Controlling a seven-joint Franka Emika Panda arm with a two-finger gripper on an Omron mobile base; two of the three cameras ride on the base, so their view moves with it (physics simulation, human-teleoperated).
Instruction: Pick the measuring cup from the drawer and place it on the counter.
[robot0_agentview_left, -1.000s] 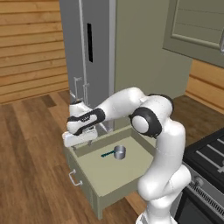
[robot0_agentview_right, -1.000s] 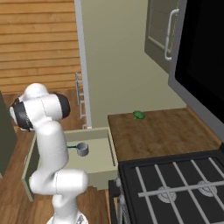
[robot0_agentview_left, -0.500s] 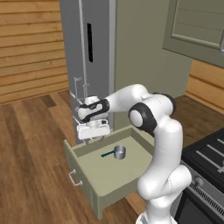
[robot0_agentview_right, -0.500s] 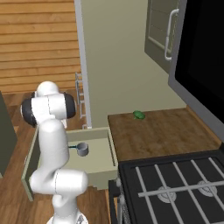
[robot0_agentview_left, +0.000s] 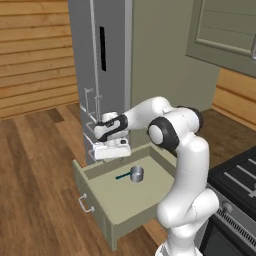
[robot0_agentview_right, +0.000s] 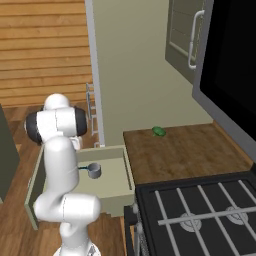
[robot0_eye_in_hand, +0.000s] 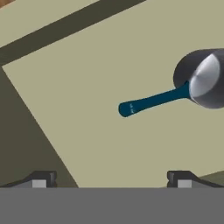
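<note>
Pincer (robot0_eye_in_hand: 109, 179): spread wide and empty, hovering above the rear left part of the open drawer (robot0_agentview_left: 107, 197).
Measuring cup (robot0_agentview_left: 135, 174): upright on the drawer floor, teal handle (robot0_eye_in_hand: 151, 101) pointing toward the pincer.
Approach: shift over the handle, turn the fingers crosswise to it, descend, then clamp.
Counter (robot0_agentview_right: 182, 152): beside the drawer, holding a small green piece (robot0_agentview_right: 159, 131).

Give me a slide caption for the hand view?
Open pincer above the pale olive-beige drawer, where a shiny silver measuring cup with teal handle lies.

Glossy silver metal measuring cup (robot0_eye_in_hand: 203, 78) with smooth teal handle, matt olive-beige drawer (robot0_eye_in_hand: 100, 83), dark wood-grain counter (robot0_agentview_right: 185, 155)
</note>
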